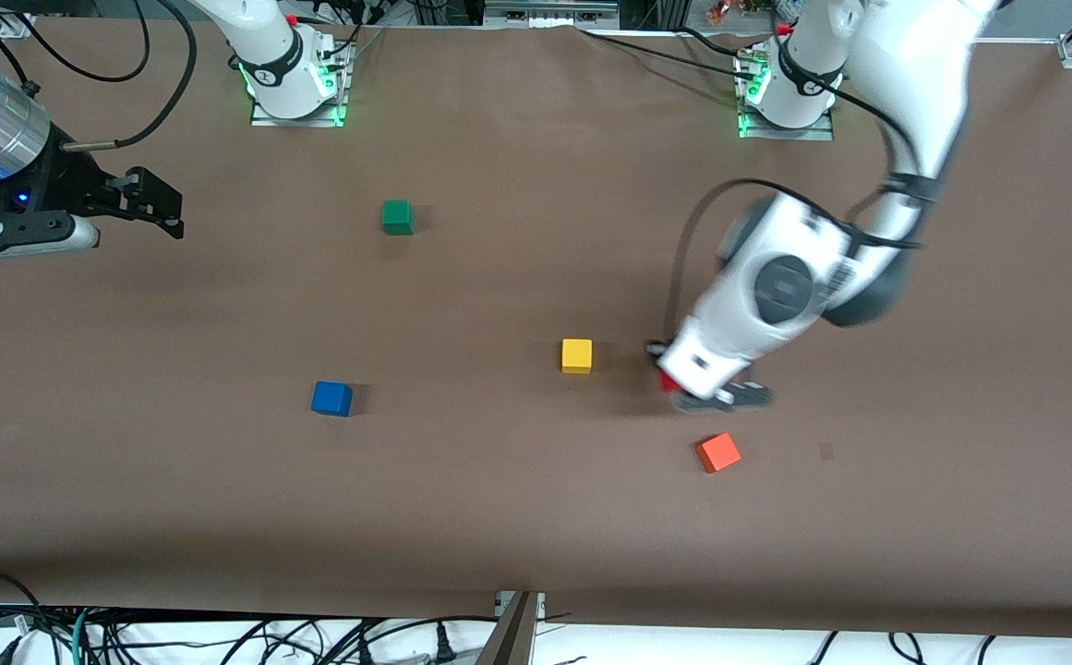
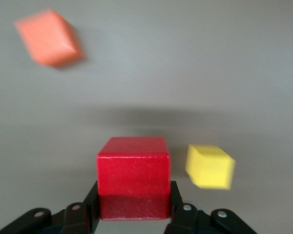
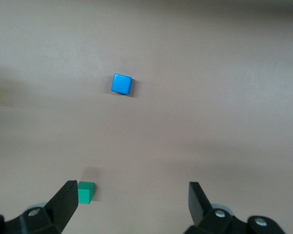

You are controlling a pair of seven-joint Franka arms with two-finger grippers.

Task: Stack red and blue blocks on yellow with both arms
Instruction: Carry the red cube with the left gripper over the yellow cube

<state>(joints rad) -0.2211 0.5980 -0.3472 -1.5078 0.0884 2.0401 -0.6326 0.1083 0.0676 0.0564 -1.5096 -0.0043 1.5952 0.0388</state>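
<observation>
My left gripper (image 1: 676,384) is shut on the red block (image 1: 665,380), which shows squarely between the black fingers in the left wrist view (image 2: 133,168). It holds the block over bare table just beside the yellow cube (image 1: 576,356), which also shows in the left wrist view (image 2: 209,166). The blue block (image 1: 331,398) lies on the table toward the right arm's end and shows in the right wrist view (image 3: 121,84). My right gripper (image 1: 162,208) is open and empty, waiting up over the right arm's end of the table.
An orange-red cube (image 1: 718,453) lies nearer the front camera than my left gripper and shows in the left wrist view (image 2: 49,38). A green cube (image 1: 397,217) sits toward the robots' bases and shows in the right wrist view (image 3: 86,192).
</observation>
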